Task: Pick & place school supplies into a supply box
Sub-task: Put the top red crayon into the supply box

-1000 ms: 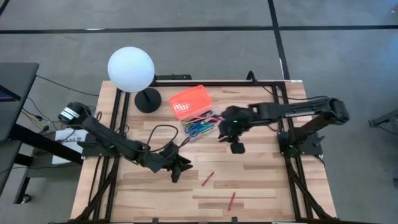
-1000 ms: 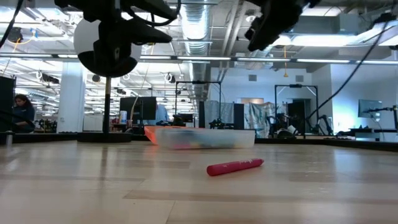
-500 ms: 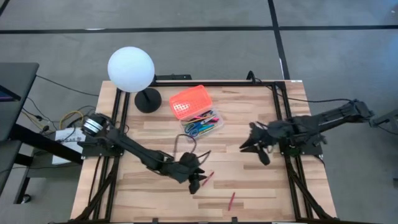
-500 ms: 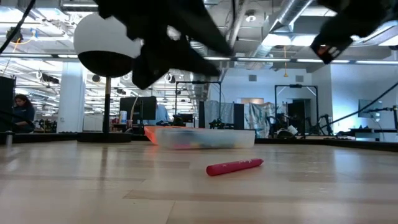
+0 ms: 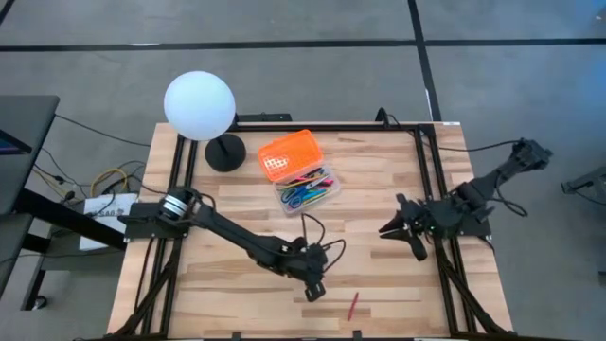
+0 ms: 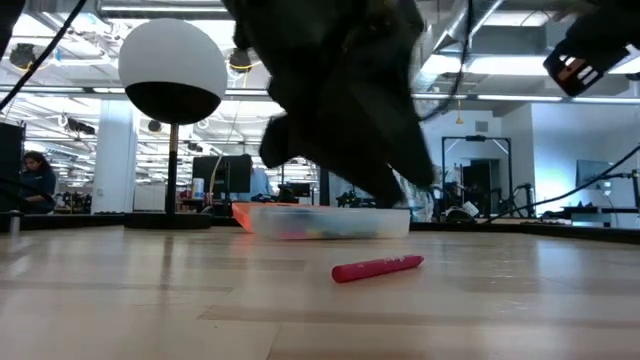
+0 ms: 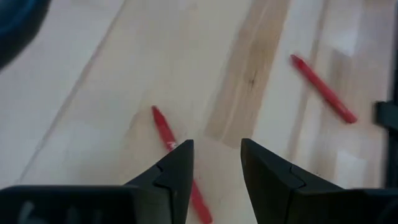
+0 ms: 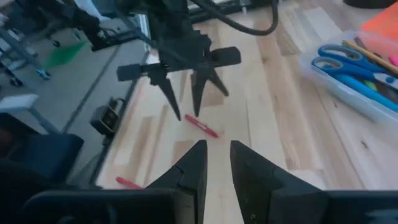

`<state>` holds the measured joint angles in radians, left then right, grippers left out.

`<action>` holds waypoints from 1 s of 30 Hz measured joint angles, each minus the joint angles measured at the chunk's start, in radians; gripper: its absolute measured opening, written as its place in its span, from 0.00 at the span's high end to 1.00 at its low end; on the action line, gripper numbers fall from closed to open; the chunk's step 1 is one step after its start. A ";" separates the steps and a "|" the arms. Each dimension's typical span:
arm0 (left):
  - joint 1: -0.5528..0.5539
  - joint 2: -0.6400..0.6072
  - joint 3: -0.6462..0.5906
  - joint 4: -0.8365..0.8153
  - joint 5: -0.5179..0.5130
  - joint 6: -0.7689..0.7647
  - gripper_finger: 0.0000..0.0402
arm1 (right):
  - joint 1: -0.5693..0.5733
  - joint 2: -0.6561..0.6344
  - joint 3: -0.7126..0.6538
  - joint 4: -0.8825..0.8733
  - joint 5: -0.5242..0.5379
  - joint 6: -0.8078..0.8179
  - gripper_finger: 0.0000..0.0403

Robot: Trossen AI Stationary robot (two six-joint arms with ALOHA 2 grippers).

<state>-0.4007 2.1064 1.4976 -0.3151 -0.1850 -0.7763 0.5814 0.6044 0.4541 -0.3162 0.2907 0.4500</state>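
**High view: left pincer hangs over the nearer-to-box red pen, fingers spread**

High view and left wrist view together settle the one relation that matters. The left pincer (image 5: 313, 287) sits over the near middle of the surface (image 5: 379, 189), and in its wrist view the two dark fingers (image 7: 177, 163) stand apart with a clear gap between them, holding nothing. A red pen (image 7: 177, 158) lies on the wood directly beneath them, its visible end reaching out beyond the fingertips and its body passing under one finger, not centred in the gap. Its long axis runs slantwise to the line between the fingers, so my judgement is that the pincer wants a small sideways shift, perhaps a slight turn, before closing across the barrel.

A second red pen (image 5: 353, 305) lies just to the right and nearer the near edge, apart from the first and untouched. The left arm is plainly the closer one to both.

The right pincer (image 5: 400, 230) waits at the right side of the surface, well apart from the pens; its fingers show a narrow gap in its own wrist view, with nothing between them.

The supply box (image 5: 308, 188) sits toward the far middle, its orange lid (image 5: 289, 154) lying against its far-left side. Blue-handled scissors (image 8: 348, 61) and coloured pens already lie inside. From the left pincer, the box lies farther back, slightly left.
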 joint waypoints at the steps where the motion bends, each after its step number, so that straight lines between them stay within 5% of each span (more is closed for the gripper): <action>1: 0.001 0.016 0.017 -0.032 0.003 -0.005 0.68 | 0.019 -0.002 -0.001 -0.009 0.020 0.003 0.84; 16: 0.001 0.132 0.139 -0.256 0.022 -0.147 0.68 | 0.204 -0.003 0.000 -0.072 0.214 0.105 0.84; 30: 0.001 0.134 0.136 -0.275 0.020 0.149 0.71 | 0.250 -0.003 0.000 -0.091 0.265 0.135 0.84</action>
<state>-0.4000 2.2406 1.6333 -0.5902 -0.1652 -0.6274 0.8314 0.6014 0.4541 -0.4069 0.5560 0.5846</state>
